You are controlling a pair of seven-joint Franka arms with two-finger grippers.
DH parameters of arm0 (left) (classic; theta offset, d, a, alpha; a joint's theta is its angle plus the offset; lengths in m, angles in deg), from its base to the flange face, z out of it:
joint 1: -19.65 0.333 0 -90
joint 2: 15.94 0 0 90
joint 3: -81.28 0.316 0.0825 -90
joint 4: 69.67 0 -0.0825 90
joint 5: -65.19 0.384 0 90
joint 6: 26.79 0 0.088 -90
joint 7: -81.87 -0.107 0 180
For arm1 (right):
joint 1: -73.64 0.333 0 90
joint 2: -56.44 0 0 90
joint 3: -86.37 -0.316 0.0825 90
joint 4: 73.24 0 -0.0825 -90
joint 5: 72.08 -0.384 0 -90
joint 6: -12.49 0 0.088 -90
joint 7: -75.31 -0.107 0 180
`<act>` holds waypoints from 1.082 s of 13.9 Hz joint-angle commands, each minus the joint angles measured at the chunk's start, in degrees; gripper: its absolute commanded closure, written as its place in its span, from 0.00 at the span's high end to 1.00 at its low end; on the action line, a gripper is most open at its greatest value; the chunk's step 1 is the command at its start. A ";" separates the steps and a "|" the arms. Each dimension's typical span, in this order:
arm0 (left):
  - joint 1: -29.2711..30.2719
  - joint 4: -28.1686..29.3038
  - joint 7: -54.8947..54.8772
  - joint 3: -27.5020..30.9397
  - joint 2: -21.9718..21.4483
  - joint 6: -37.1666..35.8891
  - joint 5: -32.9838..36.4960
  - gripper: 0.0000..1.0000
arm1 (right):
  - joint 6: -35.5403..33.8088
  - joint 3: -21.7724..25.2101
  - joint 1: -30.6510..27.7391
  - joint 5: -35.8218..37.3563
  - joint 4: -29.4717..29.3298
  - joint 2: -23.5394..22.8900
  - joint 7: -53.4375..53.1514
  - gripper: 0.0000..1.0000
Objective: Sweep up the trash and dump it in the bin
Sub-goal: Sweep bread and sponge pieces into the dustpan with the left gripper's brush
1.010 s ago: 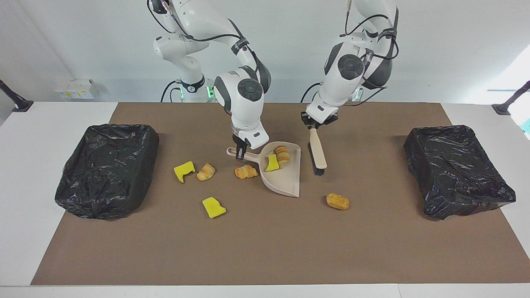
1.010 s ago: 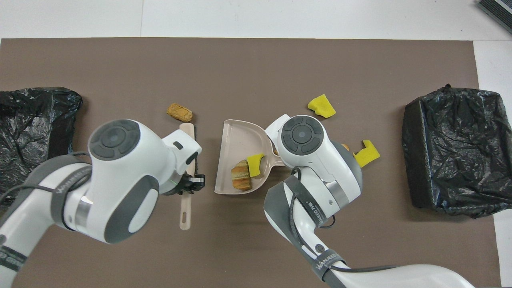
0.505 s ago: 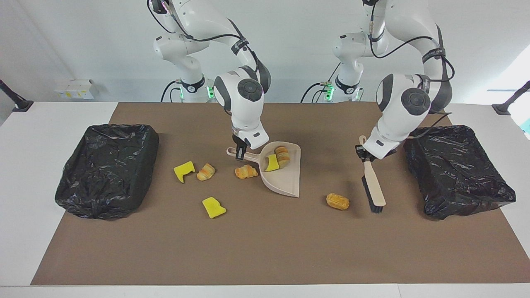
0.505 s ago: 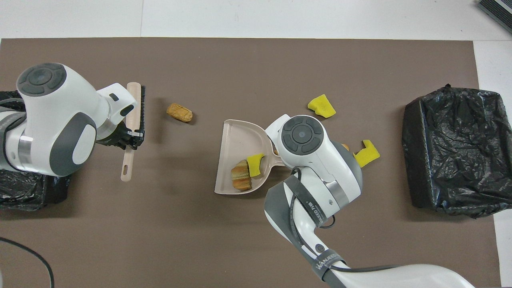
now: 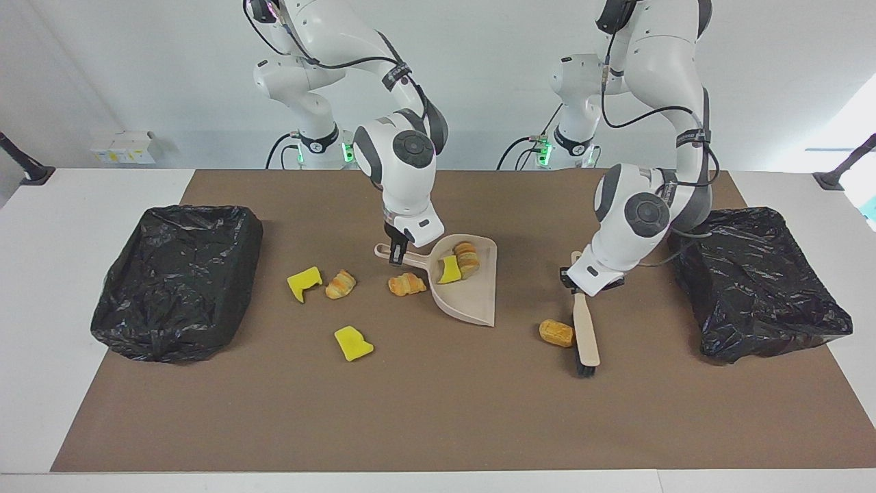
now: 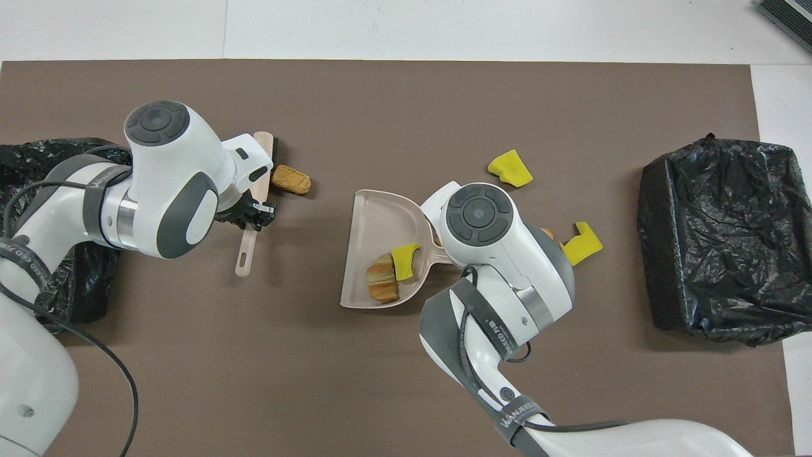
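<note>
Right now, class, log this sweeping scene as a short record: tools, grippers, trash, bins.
left gripper: shut on brush, bristles against bread roll
right gripper: shut on dustpan handle
in dustpan: one yellow chunk, one croissant
on mat: two croissants, two yellow chunks
bins: two, black-lined, one at each end

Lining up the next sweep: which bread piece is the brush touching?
The lone brown roll, toward the left arm's end, right against the brush. One croissant lies in the dustpan; two lie on the mat beside it.
</note>
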 commanded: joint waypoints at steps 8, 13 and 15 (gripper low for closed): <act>-1.36 5.40 -2.07 -9.93 -7.40 -11.14 -7.03 0.00 | -0.03 -0.28 -0.14 1.64 0.89 0.31 -1.74 0.00; -1.28 5.84 -5.91 -13.89 -8.36 -12.71 -7.04 0.00 | -0.03 -0.28 -0.14 1.55 0.89 0.31 -1.74 0.00; -0.93 5.58 -9.80 -14.07 -8.54 -15.17 -7.83 0.00 | -0.03 -0.28 -0.40 1.55 0.98 0.31 -1.74 0.00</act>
